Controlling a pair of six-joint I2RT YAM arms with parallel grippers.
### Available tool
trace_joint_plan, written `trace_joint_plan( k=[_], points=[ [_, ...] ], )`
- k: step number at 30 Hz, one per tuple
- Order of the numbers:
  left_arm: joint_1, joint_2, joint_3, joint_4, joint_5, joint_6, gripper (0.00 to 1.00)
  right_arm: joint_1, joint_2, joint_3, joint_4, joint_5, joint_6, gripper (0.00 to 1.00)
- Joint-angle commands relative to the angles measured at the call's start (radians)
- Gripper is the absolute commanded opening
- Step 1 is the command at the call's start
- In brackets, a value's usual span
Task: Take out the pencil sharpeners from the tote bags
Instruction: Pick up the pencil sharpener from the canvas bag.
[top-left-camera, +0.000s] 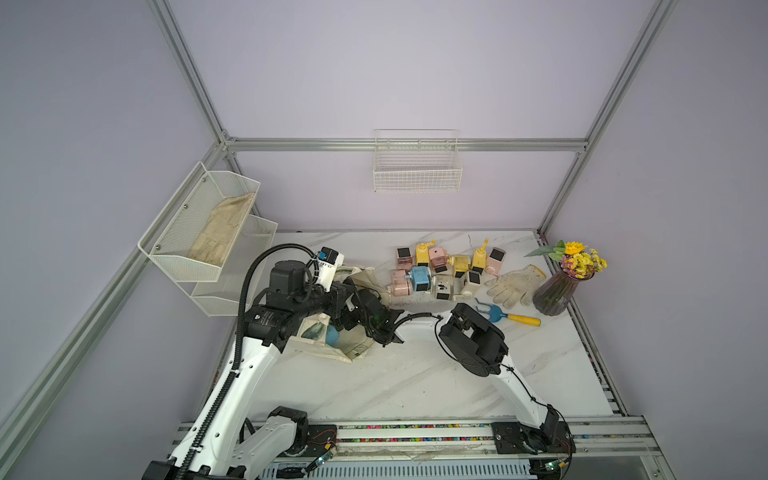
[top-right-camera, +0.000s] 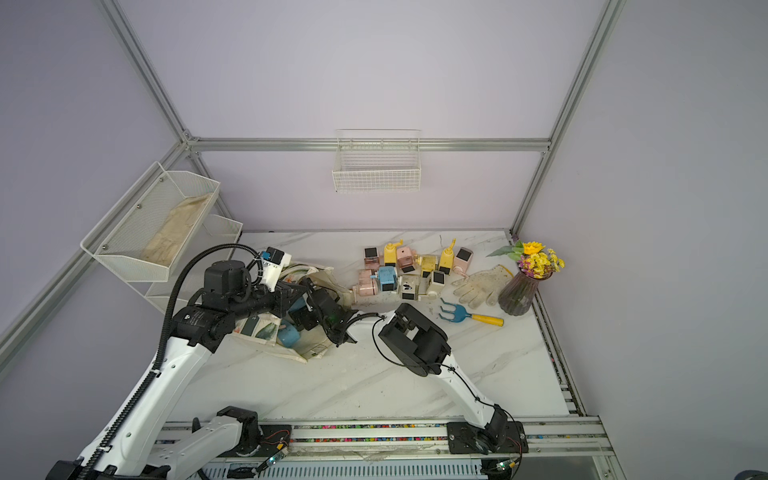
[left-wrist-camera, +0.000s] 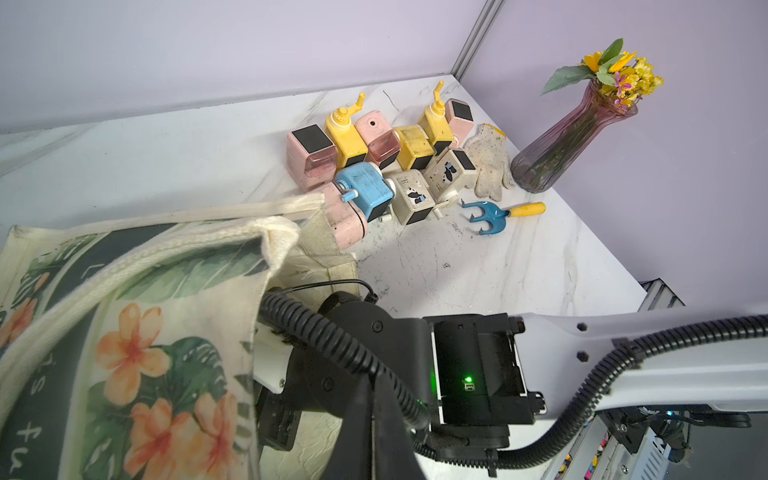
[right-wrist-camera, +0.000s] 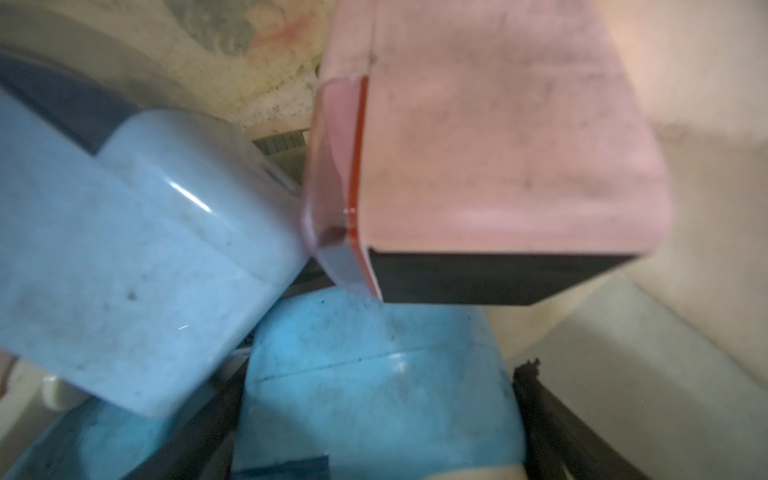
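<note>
Right arm — inside tote bag (top-left-camera: 332, 345)

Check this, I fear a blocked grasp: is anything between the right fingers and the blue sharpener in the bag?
Nothing visible. In the right wrist view the fingers flank the blue sharpener directly; a pink sharpener and a pale blue sharpener crowd beside it, not between.

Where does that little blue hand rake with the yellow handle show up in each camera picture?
Top views: the blue hand rake lies on the table's right part, in front of the white glove.
Left wrist: right of centre.
Right wrist: not in it.
Shared landmark: the flower vase.
</note>
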Motion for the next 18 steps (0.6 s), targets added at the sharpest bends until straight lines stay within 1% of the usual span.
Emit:
trace_joint_plan(
  k=[1, 8, 13, 18],
  points=[
    [0.002, 0.001, -0.015, 0.033, 0.012, -0.010, 0.06, 0.007, 0.026, -0.021, -0.072, -0.002, 0.007, 0.74],
    [0.002, 0.001, -0.017, 0.033, 0.009, -0.007, 0.06, 0.007, -0.113, -0.154, 0.026, -0.015, 0.051, 0.65],
    [0.002, 0.001, -0.017, 0.033, 0.011, -0.008, 0.06, 0.007, -0.232, -0.274, 0.106, -0.069, 0.113, 0.62],
    [0.002, -0.001, -0.017, 0.032, 0.009, -0.009, 0.07, 0.008, -0.294, -0.306, 0.091, -0.112, 0.174, 0.59]
  ],
)
